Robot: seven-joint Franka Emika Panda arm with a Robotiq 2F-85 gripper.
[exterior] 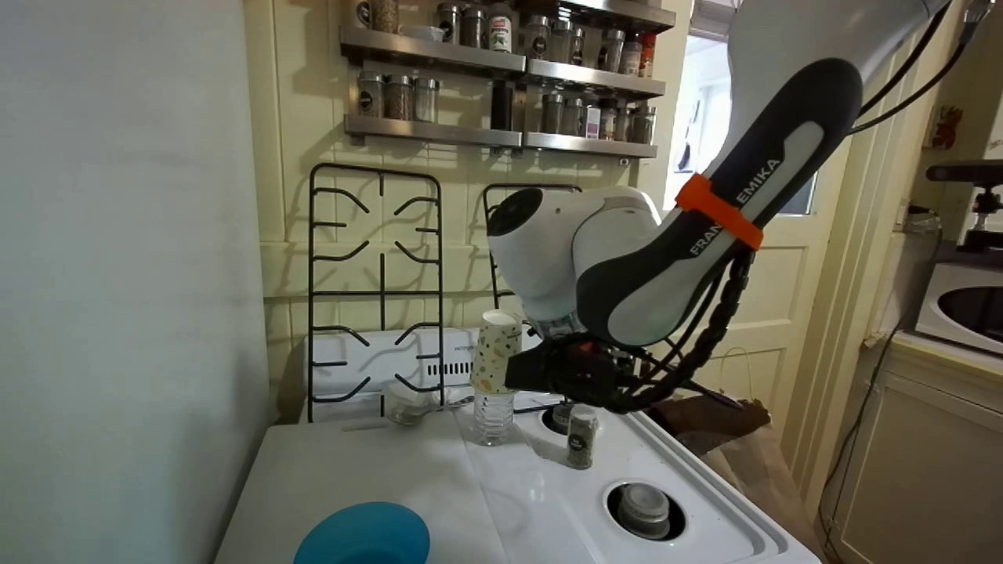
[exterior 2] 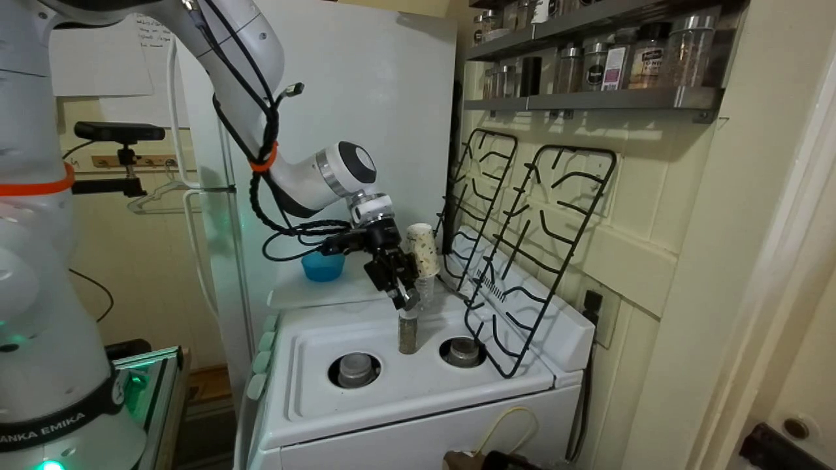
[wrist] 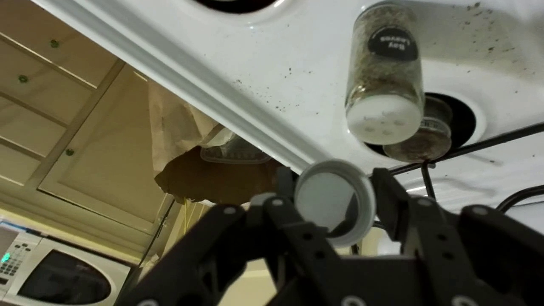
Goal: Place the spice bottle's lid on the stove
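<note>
The end effector point(wrist: 334, 183) pinches the round grey lid point(wrist: 327, 199) up in the air, its fingers point(wrist: 391, 204) spread just lid-wide. Below, the bay leaves bottle point(wrist: 384, 74) stands on the white stove point(wrist: 306, 100).

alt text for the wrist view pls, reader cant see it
The gripper holds a round grey lid. Beyond it, an uncapped spice bottle marked Bay Leaves stands on a white stove near a burner; a paper bag and microwave show at left.
</note>
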